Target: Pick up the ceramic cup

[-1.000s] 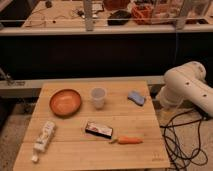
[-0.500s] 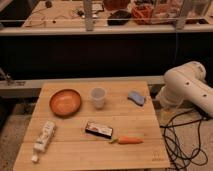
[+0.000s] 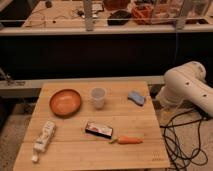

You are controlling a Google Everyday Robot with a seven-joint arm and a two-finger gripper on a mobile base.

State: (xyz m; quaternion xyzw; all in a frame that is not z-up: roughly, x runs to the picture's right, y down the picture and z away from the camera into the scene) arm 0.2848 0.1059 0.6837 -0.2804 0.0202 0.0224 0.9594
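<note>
The ceramic cup [image 3: 98, 97] is a small plain white tumbler. It stands upright near the back middle of the wooden table [image 3: 80, 157], just right of the orange-brown bowl [image 3: 65, 102]. The white arm [image 3: 186, 90] shows, folded beside the table's right edge, well to the right of the cup. The open gripper is dimly in view, and nothing touches the cup.
A blue sponge [image 3: 136, 97] lies right of the cup. A dark flat box [image 3: 98, 129] and a carrot [image 3: 127, 140] lie in front of it. A white tube [image 3: 44, 136] lies at the front left. Black cables [image 3: 181, 142] trail on the floor at the right. A cluttered bench [image 3: 100, 15] stands behind.
</note>
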